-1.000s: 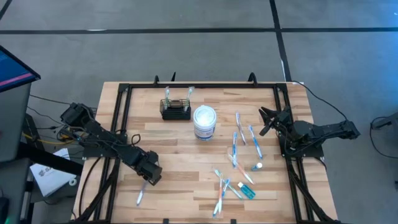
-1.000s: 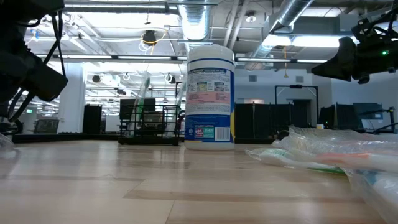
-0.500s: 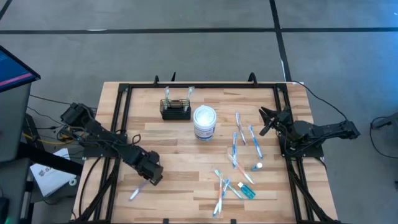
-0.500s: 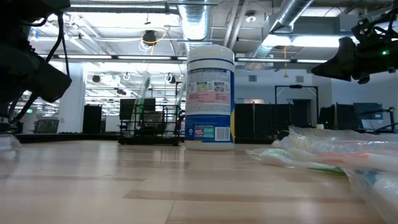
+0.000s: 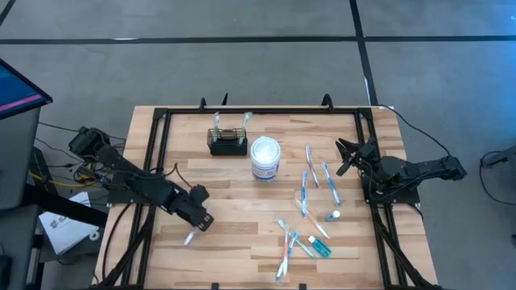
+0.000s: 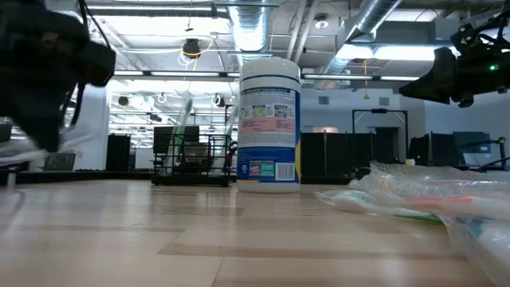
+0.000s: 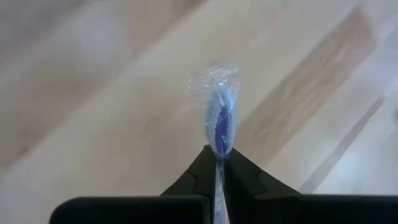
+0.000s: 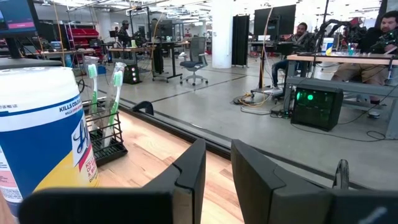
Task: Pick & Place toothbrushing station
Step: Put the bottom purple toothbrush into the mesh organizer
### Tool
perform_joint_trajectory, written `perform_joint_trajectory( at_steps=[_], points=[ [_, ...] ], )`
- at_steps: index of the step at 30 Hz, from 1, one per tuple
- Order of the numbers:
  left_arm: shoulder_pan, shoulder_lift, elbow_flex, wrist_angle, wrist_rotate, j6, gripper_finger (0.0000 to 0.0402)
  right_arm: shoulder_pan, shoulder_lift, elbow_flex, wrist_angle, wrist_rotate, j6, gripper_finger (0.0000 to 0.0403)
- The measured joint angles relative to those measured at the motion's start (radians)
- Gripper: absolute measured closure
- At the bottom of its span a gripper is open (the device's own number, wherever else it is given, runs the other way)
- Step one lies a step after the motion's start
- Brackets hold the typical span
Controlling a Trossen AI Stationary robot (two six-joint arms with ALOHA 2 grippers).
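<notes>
The toothbrushing station, a small black wire rack [image 5: 227,143] with two green toothbrushes standing in it, rests on the table at the far middle. It also shows in the low view [image 6: 191,162] and the right wrist view [image 8: 107,142]. My left gripper [image 5: 197,227] is over the table's near left, shut on a toothbrush in a clear wrapper [image 7: 217,124]. My right gripper [image 5: 345,158] waits open and empty at the right edge, its fingers [image 8: 191,167] pointing toward the rack. My left gripper pinches the wrapped toothbrush between its two fingers [image 7: 202,168]. One wrapped blue end [image 7: 219,115] sticks out past the fingertips. In the high view the fingers slant down toward the near right, across the brush [image 5: 190,237]. In the low view the brush looks raised off the table.
A round white lidded tub [image 5: 265,158] stands just right of the rack. Several wrapped toothbrushes [image 5: 310,184] and small tubes [image 5: 319,246] lie scattered over the right half of the table. A black frame [image 5: 161,121] runs along the table's edges.
My left gripper has risen and gone a little toward the table's right edge, turning as it went. The wrapped toothbrush it holds has come up off the table and swung round with it.
</notes>
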Motion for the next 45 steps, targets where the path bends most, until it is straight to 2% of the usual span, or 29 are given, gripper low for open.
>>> perform_joint_trajectory(
  at_steps=[11,17,25,37,45],
  points=[
    [0.023,-0.123,0.000,0.000,-0.314,0.160,0.0393,0.000,0.000,0.000,0.000,0.000,0.000,0.0334],
    [0.073,-0.174,0.000,0.005,-0.413,0.272,0.0395,0.000,0.000,0.000,0.000,0.000,0.000,0.0334],
    [0.089,-0.260,0.000,0.017,-0.595,0.384,0.0394,0.000,0.000,0.000,0.000,0.000,0.000,0.0334],
    [0.089,-0.376,0.000,0.092,-0.772,0.577,0.0395,0.000,0.000,0.000,0.000,0.000,0.000,0.0334],
    [0.100,-0.390,0.000,0.192,-0.877,0.741,0.0394,0.000,0.000,0.000,0.000,0.000,0.000,0.0334]
  ],
)
